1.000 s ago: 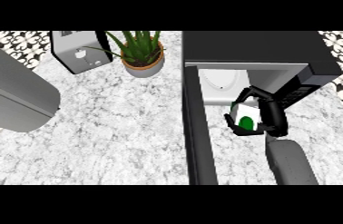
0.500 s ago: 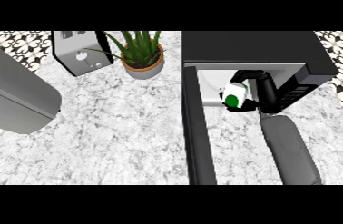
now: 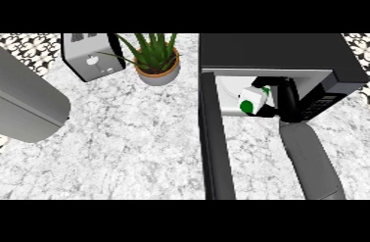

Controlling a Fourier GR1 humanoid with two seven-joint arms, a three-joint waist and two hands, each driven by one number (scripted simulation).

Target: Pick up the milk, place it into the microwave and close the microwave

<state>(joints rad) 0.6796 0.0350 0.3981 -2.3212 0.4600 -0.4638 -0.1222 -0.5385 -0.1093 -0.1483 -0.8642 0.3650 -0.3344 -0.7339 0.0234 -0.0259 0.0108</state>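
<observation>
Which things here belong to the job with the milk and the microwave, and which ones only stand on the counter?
For the job:
- milk
- microwave
- open door of the microwave
- right hand, curled round the milk at the microwave's opening

Only standing about:
- toaster
- potted plant

No legible text (milk (image 3: 251,101) included)

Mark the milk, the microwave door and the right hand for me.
milk (image 3: 251,98), head view: white face above the green spot.
microwave door (image 3: 215,148), head view: upper edge of the open door.
right hand (image 3: 288,100), head view: black back of the hand beside the milk.
</observation>
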